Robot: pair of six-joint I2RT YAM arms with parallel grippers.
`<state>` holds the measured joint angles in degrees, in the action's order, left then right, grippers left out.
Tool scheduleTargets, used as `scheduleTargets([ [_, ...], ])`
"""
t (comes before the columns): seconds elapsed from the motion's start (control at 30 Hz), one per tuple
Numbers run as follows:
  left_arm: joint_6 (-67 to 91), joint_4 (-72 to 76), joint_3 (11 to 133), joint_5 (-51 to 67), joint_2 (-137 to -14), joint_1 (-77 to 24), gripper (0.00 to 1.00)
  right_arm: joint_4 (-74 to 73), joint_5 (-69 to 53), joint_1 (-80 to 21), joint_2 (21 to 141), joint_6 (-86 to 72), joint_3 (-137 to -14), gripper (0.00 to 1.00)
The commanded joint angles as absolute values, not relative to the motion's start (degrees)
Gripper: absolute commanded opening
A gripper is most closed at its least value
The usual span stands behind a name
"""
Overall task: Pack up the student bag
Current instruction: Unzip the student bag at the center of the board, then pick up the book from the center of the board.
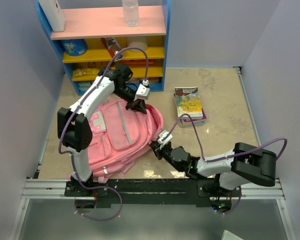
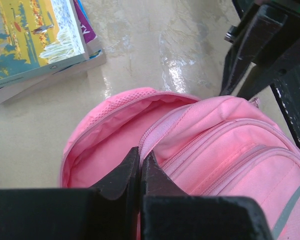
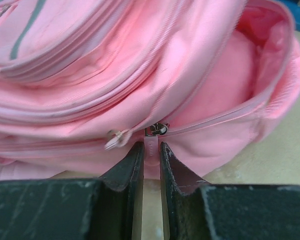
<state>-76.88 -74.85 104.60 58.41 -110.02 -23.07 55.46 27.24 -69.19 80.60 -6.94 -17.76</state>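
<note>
My right gripper [image 3: 150, 148] is clamped on the pink zip pull [image 3: 151, 138] at the side of the student bag [image 1: 117, 134]. My left gripper [image 2: 141, 156] is pinched together on the rim of its open mouth. The bag lies flat on the table [image 1: 225, 100], with books [image 1: 189, 103] just beside it, their cover print too blurred to read.

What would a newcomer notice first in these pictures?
The big pink student bag lies in the middle, its main compartment gaping open. Both arms grip it: the left pincer is shut on the opening's edge at the bag's far end, and the right pincer nips the zip pull on the bag's right side. A stack of colourful books lies just beyond the bag, to the right.
</note>
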Motion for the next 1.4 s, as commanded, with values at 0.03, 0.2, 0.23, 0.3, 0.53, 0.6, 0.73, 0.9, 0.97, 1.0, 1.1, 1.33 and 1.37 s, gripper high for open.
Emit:
scheduleTargets([
  [0.03,-65.0,-58.1,105.1,66.6,-107.2,-24.0,0.0,54.8,24.2,-73.0,81.1,-9.8,-19.2,0.0],
  [0.2,-58.8,-50.8,102.8,65.5,-105.4,-24.0,0.0,54.3,23.4,-76.9,82.7,-11.9,-19.7,0.0],
  [0.23,-58.5,-50.5,102.9,65.6,-105.5,-24.0,0.0,54.6,23.5,-77.3,83.1,-12.0,-19.9,0.0],
  [0.3,-58.4,-50.8,103.2,66.2,-105.8,-24.0,0.0,55.1,22.9,-78.7,84.9,-12.4,-20.8,0.0],
  [0.53,-72.1,-64.0,106.0,66.5,-106.8,-24.2,0.0,55.6,23.7,-79.8,86.6,-12.2,-23.4,0.16],
  [0.6,-78.6,-70.5,108.3,65.5,-107.9,-24.2,0.0,53.4,25.3,-79.7,82.4,-11.8,-22.6,0.22],
  [0.73,-88.7,-75.5,103.0,62.4,-105.0,-24.3,0.0,45.6,29.9,-79.7,69.3,-12.4,-20.5,0.54],
  [0.9,-89.5,-75.5,99.1,59.2,-102.5,-25.7,0.0,33.5,41.5,-78.8,49.2,-15.0,-18.2,0.64],
  [0.97,-90.8,-75.5,97.7,58.1,-101.6,-26.5,0.0,29.2,44.7,-74.6,45.6,-16.5,-18.4,0.66],
  [1.0,-91.1,-75.4,96.4,57.8,-101.2,-27.8,0.0,27.4,43.6,-71.7,46.1,-17.6,-19.8,0.66],
  [1.1,-92.8,-75.5,94.3,56.5,-99.5,-30.6,0.0,18.4,34.3,-57.2,55.2,-24.4,-26.0,0.61],
  [1.33,-95.1,-75.5,93.0,51.2,-96.0,-34.4,0.0,19.4,23.0,-48.8,80.3,-20.3,-39.9,0.68],
  [1.37,-95.1,-75.5,92.9,51.2,-95.8,-34.4,0.0,19.4,21.4,-48.8,83.2,-19.9,-42.2,0.71],
])
